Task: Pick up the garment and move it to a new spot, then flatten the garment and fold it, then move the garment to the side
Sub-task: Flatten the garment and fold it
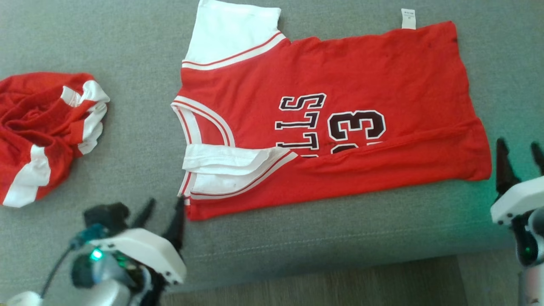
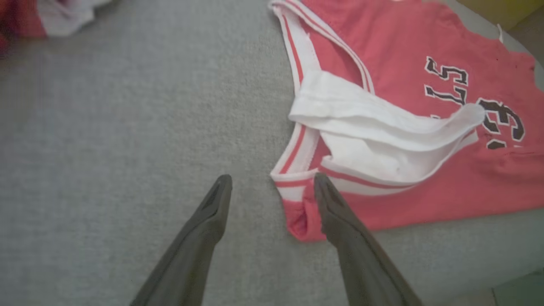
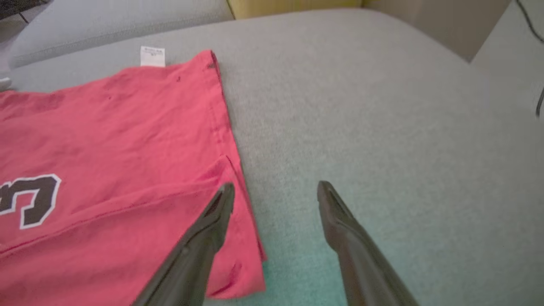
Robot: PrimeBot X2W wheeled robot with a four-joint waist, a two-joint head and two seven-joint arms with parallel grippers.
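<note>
The garment (image 1: 340, 110) is a red jersey with white sleeves and black lettering, spread flat on the grey cushion with its near long edge folded over itself. My left gripper (image 1: 163, 214) stands open at its near collar-side corner (image 2: 297, 212), the right finger over the cloth, nothing pinched. My right gripper (image 1: 520, 163) is open just past the hem-side corner (image 3: 242, 272), its left finger above the red hem. The folded white sleeve (image 2: 382, 127) lies over the lower part of the garment (image 2: 425, 106). A white label (image 3: 152, 56) sticks out at the far hem of the garment (image 3: 106, 148).
A second red and white garment (image 1: 42, 127) lies crumpled at the left of the cushion (image 1: 127, 42). The cushion's front edge (image 1: 340, 259) runs just below the grippers, with wooden floor (image 1: 340, 289) beyond. Bare grey cushion (image 3: 382, 106) stretches to the right of the hem.
</note>
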